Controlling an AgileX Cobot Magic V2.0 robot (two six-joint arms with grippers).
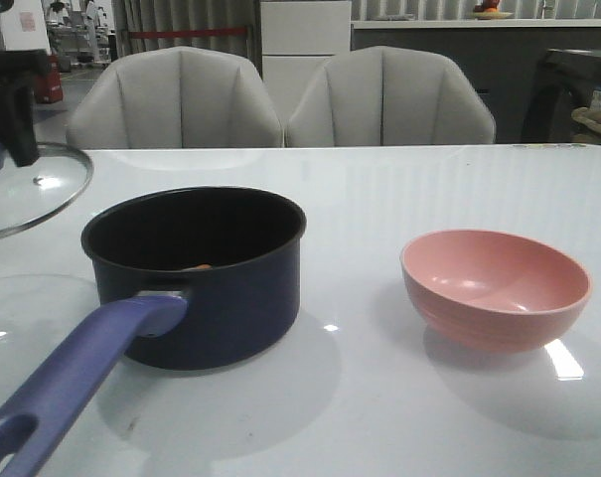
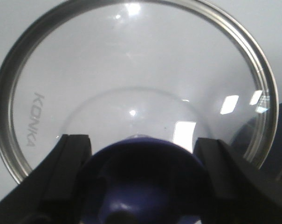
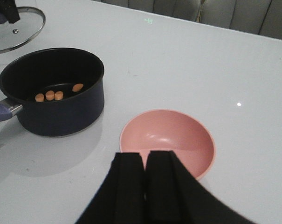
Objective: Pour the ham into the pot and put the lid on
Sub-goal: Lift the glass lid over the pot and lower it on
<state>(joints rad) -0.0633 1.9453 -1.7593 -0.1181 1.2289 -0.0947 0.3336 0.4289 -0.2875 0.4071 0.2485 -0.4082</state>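
Note:
The dark blue pot (image 1: 211,298) stands left of the table's middle, its purple handle (image 1: 72,388) pointing toward the near left corner. Several orange ham chunks (image 3: 54,94) lie on its bottom; one piece of ham (image 1: 201,266) peeks over the rim in the front view. At the far left, my left gripper (image 2: 143,142) is shut on the lid's blue knob (image 2: 141,177). The glass lid (image 1: 32,189) hangs slightly tilted above the table, beside the pot and clear of it. My right gripper (image 3: 145,156) is shut on nothing, just this side of the pink bowl.
The empty pink bowl (image 1: 494,288) sits right of the pot with a wide gap between them. Two grey chairs (image 1: 176,99) stand behind the table's far edge. The pot's dark rim (image 2: 278,140) shows at the edge of the left wrist view.

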